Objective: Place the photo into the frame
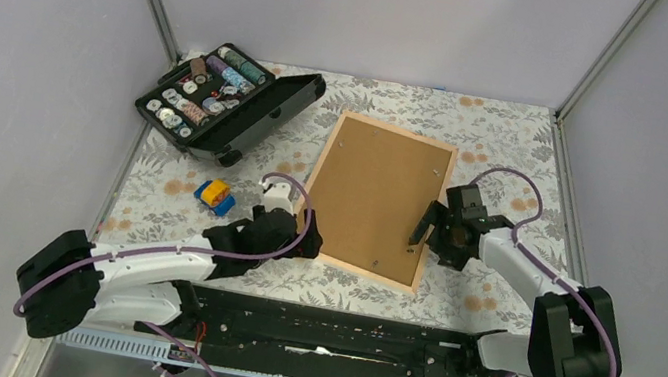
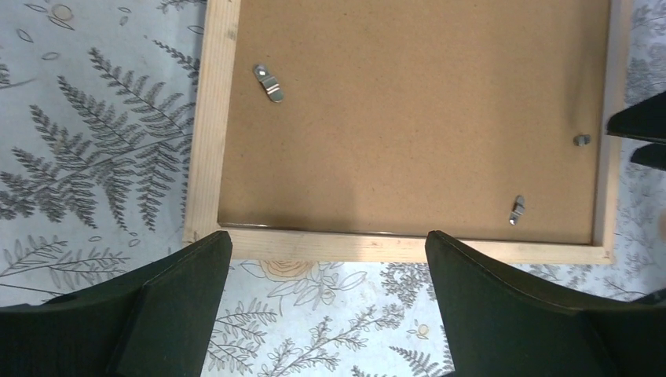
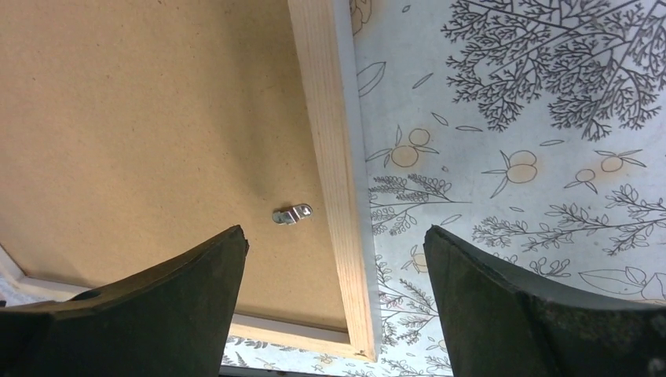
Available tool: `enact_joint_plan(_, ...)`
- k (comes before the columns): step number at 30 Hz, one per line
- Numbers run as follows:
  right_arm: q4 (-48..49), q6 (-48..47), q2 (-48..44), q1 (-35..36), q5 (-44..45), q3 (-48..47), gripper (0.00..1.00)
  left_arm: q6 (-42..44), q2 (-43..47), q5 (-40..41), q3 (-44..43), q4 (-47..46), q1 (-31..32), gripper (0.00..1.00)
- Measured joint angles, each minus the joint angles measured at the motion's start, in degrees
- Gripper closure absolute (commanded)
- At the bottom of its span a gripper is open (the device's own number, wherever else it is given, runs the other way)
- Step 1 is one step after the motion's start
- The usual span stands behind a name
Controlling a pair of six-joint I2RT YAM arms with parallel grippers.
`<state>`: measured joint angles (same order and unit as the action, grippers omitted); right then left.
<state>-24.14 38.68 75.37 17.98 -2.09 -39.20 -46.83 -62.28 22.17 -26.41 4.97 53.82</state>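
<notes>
The left tool (image 1: 305,242) is seen released, its two dark fingers (image 2: 181,298) spread wide with nothing between them, and it is held just off the near left corner of the frame (image 1: 366,273), low in the middle of the overhead view. In its wrist view the frame's pale wooden edge (image 2: 330,245) runs across between the fingertips. The right tool (image 1: 425,229) is likewise seen released (its jaws stand wide apart and grasp nothing), and it is poised over the frame's right side, right of centre overhead. In its wrist view the wooden rail (image 3: 334,157) and a small metal clip (image 3: 292,214) are seen in the gap between the fingers (image 3: 181,306). The frame lies flat at the centre of the floral tabletop (image 1: 509,145), slightly turned, and a plain brown backing board (image 1: 374,195) is seated inside it. Further clips (image 2: 268,82) are seen on the board. A small blue, yellow and orange toy (image 1: 214,195) lies left of the frame. An open black case (image 1: 232,102) filled with rolls and round pieces sits at the upper left.
</notes>
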Motion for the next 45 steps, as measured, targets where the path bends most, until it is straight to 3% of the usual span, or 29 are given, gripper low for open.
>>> enact_joint_plan(12, -0.17, 0.20, 6.03, 3.39, 4.22, -1.79, 0.19, -6.23, 3.04, -5.29, 5.16, -6.14, 0.66, 0.01)
enact_joint_plan(20, 0.74, -0.28, 6.40, 3.82, 4.63, -1.79, 0.39, -7.10, 0.33, -5.42, 5.29, -6.54, 3.58, 0.01)
enact_joint_plan(30, 1.27, -4.17, 7.37, 3.98, 2.08, -2.12, 0.51, -7.80, -1.07, -5.25, 5.25, -6.93, 4.92, 0.02)
enact_joint_plan(35, -0.57, -6.80, 8.15, 4.00, 1.14, -3.30, 0.63, -7.87, 0.26, -4.79, 5.18, -6.47, 5.38, 0.02)
enact_joint_plan(39, -3.52, -7.32, 8.50, 3.98, 2.93, -4.70, 0.79, -7.87, 1.42, -4.35, 5.14, -5.90, 5.42, 0.01)
enact_joint_plan(45, -6.67, -9.11, 9.90, 4.04, 5.51, -6.82, 0.88, -7.85, 1.75, -4.11, 5.11, -5.81, 5.49, 0.01)
